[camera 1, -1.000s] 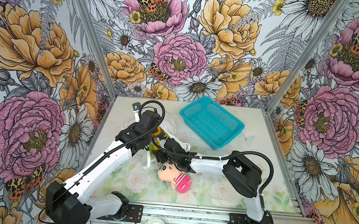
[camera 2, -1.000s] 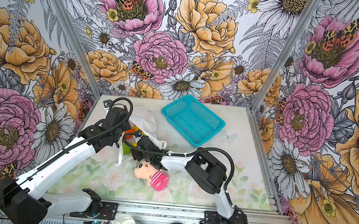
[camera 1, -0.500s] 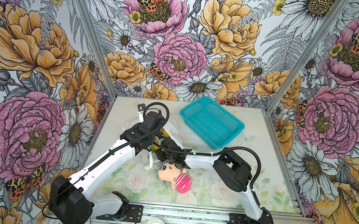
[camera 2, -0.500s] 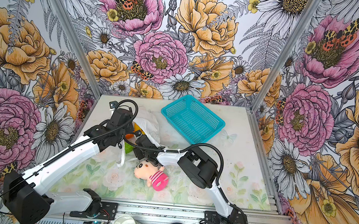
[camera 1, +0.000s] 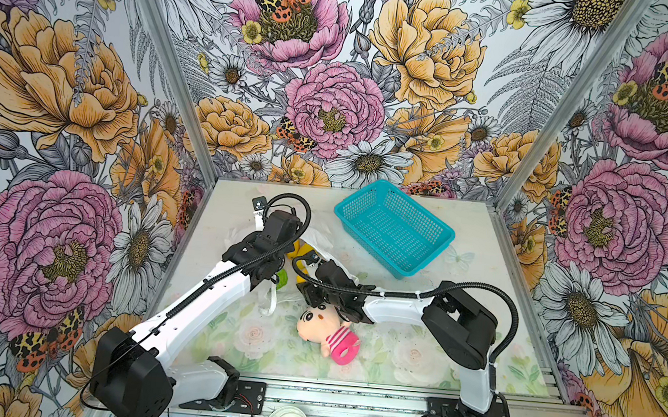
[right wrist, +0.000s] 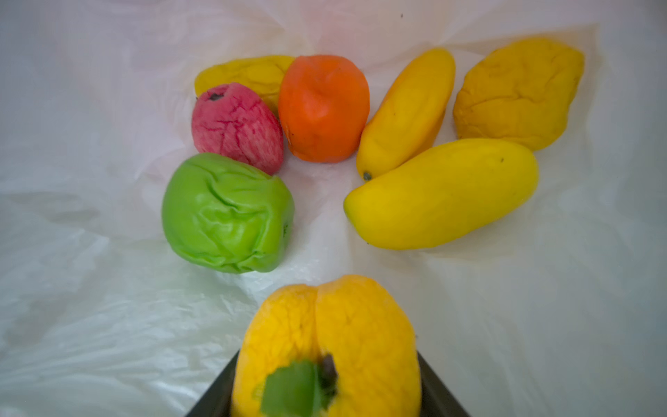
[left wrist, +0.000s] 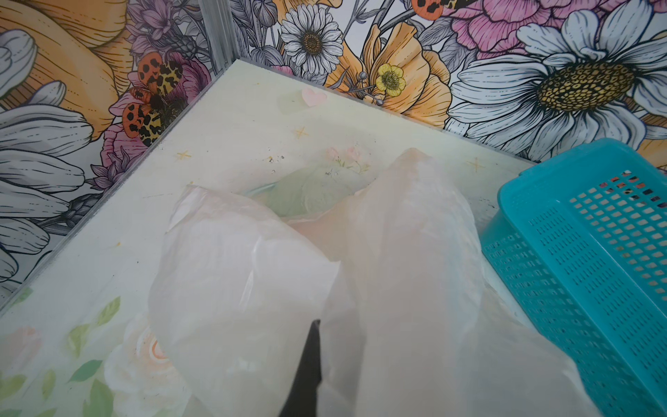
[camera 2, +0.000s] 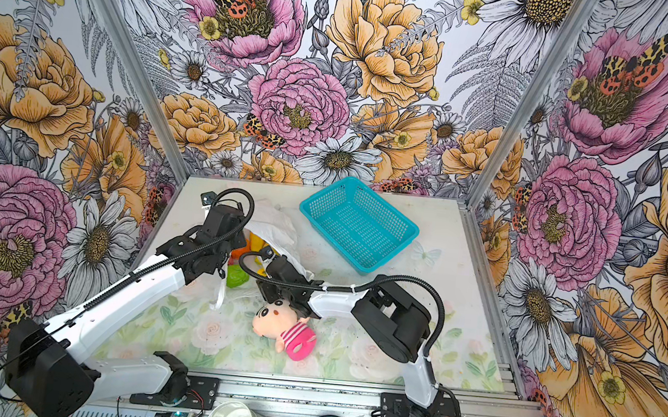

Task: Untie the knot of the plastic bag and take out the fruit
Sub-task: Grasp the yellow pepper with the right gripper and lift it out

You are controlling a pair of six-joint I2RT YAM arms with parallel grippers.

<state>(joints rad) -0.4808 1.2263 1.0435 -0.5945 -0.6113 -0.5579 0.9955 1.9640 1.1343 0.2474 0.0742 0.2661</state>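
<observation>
The translucent white plastic bag (camera 1: 323, 242) (camera 2: 276, 225) lies at the back left with its mouth open; the knot is out of view. My left gripper (left wrist: 314, 325) (camera 1: 281, 236) is shut on the bag's film (left wrist: 397, 252) and holds it up. My right gripper (right wrist: 326, 361) (camera 1: 310, 259) is inside the bag, shut on a round yellow fruit (right wrist: 332, 343) with a green leaf. Further in lie a green fruit (right wrist: 225, 213), a pink-red one (right wrist: 236, 126), an orange one (right wrist: 323, 108) and several yellow ones (right wrist: 440, 195). The green fruit (camera 1: 283, 278) also shows in both top views.
A teal basket (camera 1: 395, 228) (camera 2: 358, 222) (left wrist: 595, 252) stands at the back, right of the bag. A pink-striped plush doll (camera 1: 325, 330) (camera 2: 283, 326) lies just in front of my right wrist. A bag handle loop (camera 1: 269, 299) trails forward. The walls are close on the left and at the back.
My right arm reached deeper into the bag, then drew back a little, and its jaws narrowed around the round yellow fruit. My left gripper kept its hold on the bag.
</observation>
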